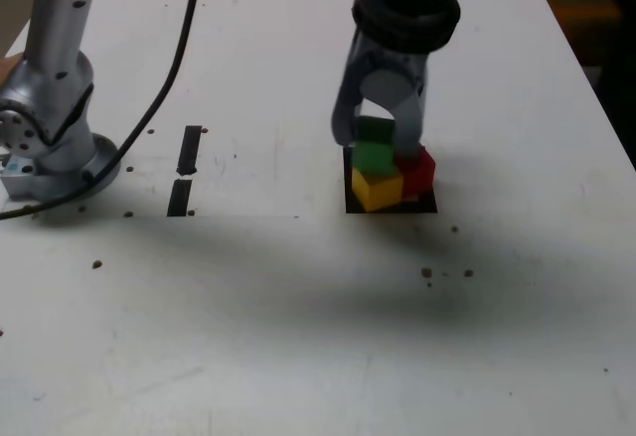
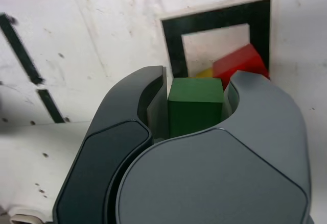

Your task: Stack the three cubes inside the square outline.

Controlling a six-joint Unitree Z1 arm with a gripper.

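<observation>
My gripper (image 1: 379,136) is shut on the green cube (image 1: 375,158), whose sides the two jaws press in the wrist view (image 2: 195,104). That cube is held in the air above the yellow cube (image 1: 377,190), inside the square outline (image 1: 350,186) of black tape. The red cube (image 1: 418,170) is beside them on the exterior view's right, touching the yellow one, and looks tilted. In the wrist view the red cube (image 2: 240,63) and a sliver of the yellow cube (image 2: 205,73) show beyond the green one, over the square outline (image 2: 214,20). The gripper (image 2: 196,87) hides most of the yellow cube there.
The arm's base (image 1: 45,148) stands at the exterior view's left, with a black cable (image 1: 164,88) running from it across the white table (image 1: 298,337). Two short black tape strips (image 1: 189,148) (image 1: 180,198) lie between the base and the cubes. The table's edge runs along the far right.
</observation>
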